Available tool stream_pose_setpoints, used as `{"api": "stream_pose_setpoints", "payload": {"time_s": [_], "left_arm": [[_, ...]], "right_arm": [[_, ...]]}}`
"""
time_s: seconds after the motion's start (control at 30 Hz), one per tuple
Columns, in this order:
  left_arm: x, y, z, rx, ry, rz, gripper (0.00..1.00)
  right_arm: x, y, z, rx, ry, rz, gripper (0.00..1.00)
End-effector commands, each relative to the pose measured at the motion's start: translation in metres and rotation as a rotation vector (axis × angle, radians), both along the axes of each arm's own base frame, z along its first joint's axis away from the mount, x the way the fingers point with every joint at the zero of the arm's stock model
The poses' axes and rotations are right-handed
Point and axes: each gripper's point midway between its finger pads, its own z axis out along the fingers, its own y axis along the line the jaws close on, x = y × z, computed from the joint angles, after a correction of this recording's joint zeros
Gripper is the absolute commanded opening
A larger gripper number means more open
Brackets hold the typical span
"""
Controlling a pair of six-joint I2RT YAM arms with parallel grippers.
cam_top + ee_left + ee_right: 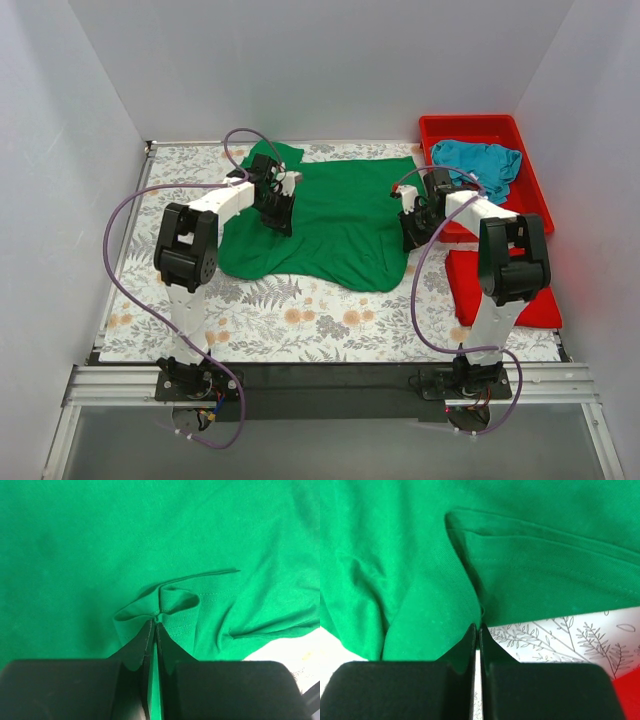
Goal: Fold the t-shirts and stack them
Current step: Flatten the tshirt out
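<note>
Tabletop (300,320) with a leaf-and-flower printed cover, seen from above, with two robot arms reaching away from the near edge. A bright green shirt (340,225) lies spread across the middle, rumpled, its lower hem curving toward the arms. The left gripper (281,207) sits on the shirt's left side, near a sleeve. Its wrist camera shows the two black fingers (137,652) pressed together, with a puckered fold of green fabric pinched between their tips. The right gripper (414,226) sits at the shirt's right edge. Its wrist camera shows it closed tight, with the edge of the green fabric gathered into its tips and the printed cover showing just beyond. At the far right corner stands a red tub (530,190), and a teal shirt (482,163) lies crumpled inside it, apart from the green one. A folded red shirt (465,290) lies in front of the tub, partly hidden by the right arm.
</note>
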Motion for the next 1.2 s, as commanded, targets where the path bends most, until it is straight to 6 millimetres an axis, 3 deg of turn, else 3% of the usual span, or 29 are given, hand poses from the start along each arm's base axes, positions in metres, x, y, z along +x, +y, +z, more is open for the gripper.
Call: {"api": "stream_pose_setpoints", "payload": {"time_s": [0.0,0.1,0.2,0.23,0.43,0.5,0.53,0.57,0.6,0.63,0.7,0.8,0.83,0.93,1.03,1.1,1.17], "left_arm": [[0.013,-0.003,0.07,-0.035,-0.162,-0.013,0.0],[0.0,0.002,0.099,-0.043,-0.201,-0.047,0.0],[-0.024,0.008,0.108,-0.039,-0.196,-0.107,0.0],[-0.031,0.011,0.119,-0.041,-0.221,-0.123,0.0],[-0.088,0.037,0.136,-0.016,-0.23,-0.23,0.0],[-0.103,0.045,0.136,-0.001,-0.226,-0.253,0.0],[-0.117,0.052,0.127,0.018,-0.185,-0.267,0.0],[-0.125,0.057,0.134,0.03,-0.218,-0.296,0.0],[-0.151,0.068,0.118,0.056,-0.166,-0.326,0.0],[-0.152,0.069,0.127,0.055,-0.206,-0.338,0.0],[-0.177,0.081,0.106,0.087,-0.174,-0.39,0.0],[-0.203,0.092,0.1,0.104,-0.194,-0.445,0.03],[-0.213,0.097,0.091,0.111,-0.193,-0.469,0.07],[-0.227,0.092,0.088,0.065,-0.193,-0.527,0.14],[-0.236,0.079,0.099,-0.024,-0.188,-0.563,0.3],[-0.235,0.077,0.099,-0.032,-0.165,-0.537,0.33],[-0.22,0.084,0.094,0.008,-0.166,-0.448,0.34]], "right_arm": [[-0.006,0.002,0.023,0.029,-0.027,0.008,0.01],[-0.009,0.0,0.036,0.023,-0.05,0.013,0.01],[-0.014,-0.003,0.046,0.009,-0.073,0.019,0.01],[-0.018,-0.005,0.051,0.004,-0.082,0.024,0.01],[-0.034,-0.017,0.059,-0.041,-0.105,0.04,0.01],[-0.04,-0.021,0.064,-0.059,-0.119,0.044,0.01],[-0.043,-0.023,0.065,-0.065,-0.119,0.046,0.01],[-0.049,-0.027,0.067,-0.079,-0.121,0.045,0.01],[-0.065,-0.031,0.066,-0.092,-0.105,0.056,0.01],[-0.065,-0.032,0.066,-0.097,-0.106,0.058,0.01],[-0.083,-0.038,0.062,-0.117,-0.086,0.067,0.01],[-0.101,-0.046,0.06,-0.147,-0.097,0.092,0.01],[-0.112,-0.049,0.051,-0.159,-0.073,0.1,0.01],[-0.123,-0.055,0.049,-0.178,-0.084,0.116,0.01],[-0.126,-0.061,0.051,-0.209,-0.106,0.132,0.01],[-0.131,-0.065,0.047,-0.226,-0.086,0.152,0.01],[-0.136,-0.067,0.046,-0.24,-0.064,0.173,0.04]]}}
